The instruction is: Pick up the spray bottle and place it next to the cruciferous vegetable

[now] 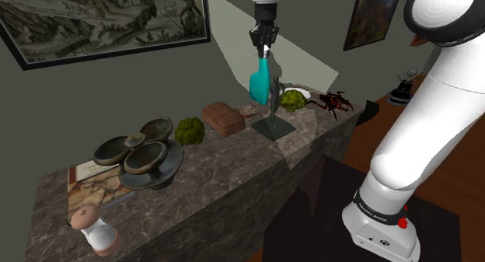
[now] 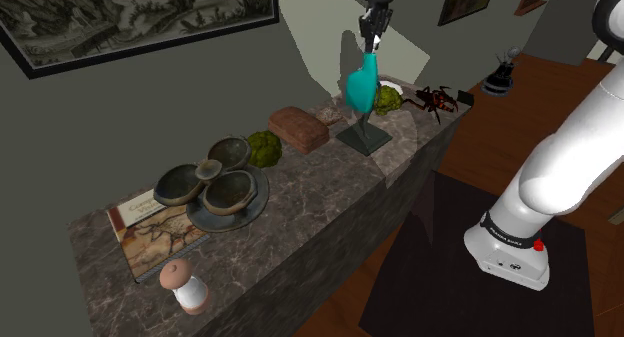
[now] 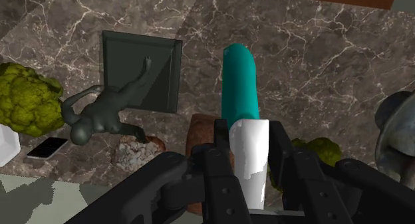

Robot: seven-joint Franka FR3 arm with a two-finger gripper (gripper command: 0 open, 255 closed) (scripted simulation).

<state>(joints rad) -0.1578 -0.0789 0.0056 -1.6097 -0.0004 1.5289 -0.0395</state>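
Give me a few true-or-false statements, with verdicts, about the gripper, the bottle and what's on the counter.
1. The gripper is shut on the teal spray bottle. True.
2. The bottle stands on the marble counter. False: it hangs in the air above it.
3. A grey figurine on a square base stands on the counter. True.
4. The stacked bowls sit on the floor. False: they are on the counter.
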